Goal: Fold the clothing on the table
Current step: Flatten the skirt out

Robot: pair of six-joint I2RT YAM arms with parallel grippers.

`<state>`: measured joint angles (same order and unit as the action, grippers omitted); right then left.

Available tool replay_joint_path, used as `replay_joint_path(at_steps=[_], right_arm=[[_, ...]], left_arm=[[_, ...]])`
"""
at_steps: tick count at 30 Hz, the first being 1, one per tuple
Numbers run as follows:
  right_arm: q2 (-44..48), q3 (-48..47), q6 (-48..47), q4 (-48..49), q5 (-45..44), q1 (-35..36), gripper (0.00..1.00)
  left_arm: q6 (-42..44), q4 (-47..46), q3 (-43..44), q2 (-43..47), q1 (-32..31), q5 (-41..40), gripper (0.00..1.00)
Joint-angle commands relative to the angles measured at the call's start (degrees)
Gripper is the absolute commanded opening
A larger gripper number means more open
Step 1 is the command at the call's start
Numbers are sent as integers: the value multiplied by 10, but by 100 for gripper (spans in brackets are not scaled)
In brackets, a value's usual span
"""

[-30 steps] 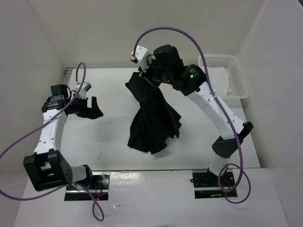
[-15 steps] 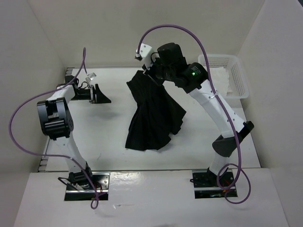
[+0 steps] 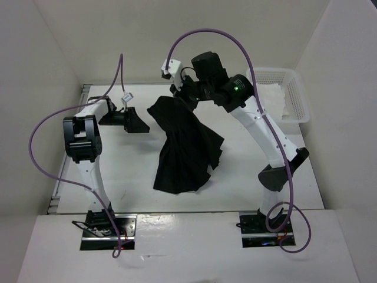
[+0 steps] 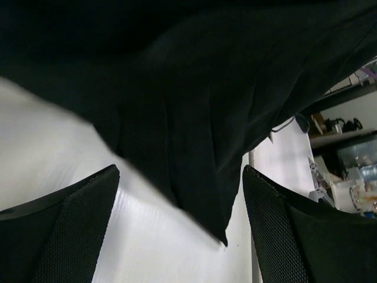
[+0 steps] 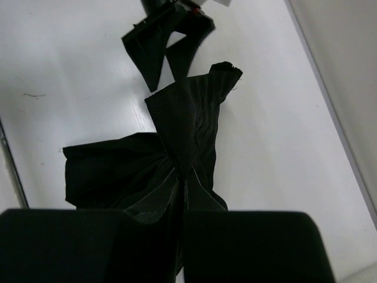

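this looks like the spreading-out step. the right gripper (image 3: 181, 95) pinches the top of the black skirt (image 3: 187, 147), holding it up over the middle of the table (image 3: 118, 177). the left gripper (image 3: 137, 122), jaws wide, is just left of it. next it likely must grab that left corner.

White arms (image 3: 266, 131), black joints (image 3: 274, 175), purple cables (image 3: 209, 32)

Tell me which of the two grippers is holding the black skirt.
The right gripper: its jaws are shut on the upper end of the skirt. The left gripper stands open beside the skirt, gripping nothing.
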<state>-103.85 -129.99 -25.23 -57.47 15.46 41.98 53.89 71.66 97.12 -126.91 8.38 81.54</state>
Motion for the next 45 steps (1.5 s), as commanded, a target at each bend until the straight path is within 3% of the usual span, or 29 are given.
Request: replay_joint_path(at_steps=[1, 8, 11, 15, 24, 29, 31, 32, 33, 34, 40, 41, 43, 45], right_arm=[[-3, -47, -10, -13, 71, 1, 0], [3, -54, -42, -65, 154, 1, 0], [19, -48, -56, -79, 154, 1, 0], [36, -37, -77, -101, 154, 1, 0], [36, -60, -88, -113, 210, 1, 0], [30, -65, -88, -113, 210, 1, 0], [30, -65, -88, -113, 210, 1, 0], [30, -65, -88, -113, 210, 1, 0], [30, -65, -88, -113, 210, 1, 0], [30, -65, -88, -113, 204, 1, 0], [30, -65, -83, -107, 198, 1, 0], [30, -65, -83, -107, 198, 1, 0], [30, -65, -83, -107, 198, 1, 0], [30, -65, -83, -107, 193, 1, 0]], left_arm=[[93, 27, -2, 26, -1, 91, 91], [127, 27, 12, -10, -1, 70, 91], [127, 27, 18, -17, 22, 50, 91], [134, 27, 18, -17, 46, 25, 100], [141, 22, 54, -42, 54, -1, 100], [141, 27, 21, -22, 54, -1, 100], [141, 27, -1, -11, 39, -8, 95], [141, 27, -6, -4, 39, -9, 88], [127, 27, -6, -4, 31, -15, 57], [119, 27, -13, -4, 25, -21, 47], [119, 27, -41, 29, 25, -16, 15], [119, 27, -47, 38, 25, -16, 5], [119, 27, -47, 47, 25, -9, 0], [113, 27, -47, 61, 25, -3, 1]])
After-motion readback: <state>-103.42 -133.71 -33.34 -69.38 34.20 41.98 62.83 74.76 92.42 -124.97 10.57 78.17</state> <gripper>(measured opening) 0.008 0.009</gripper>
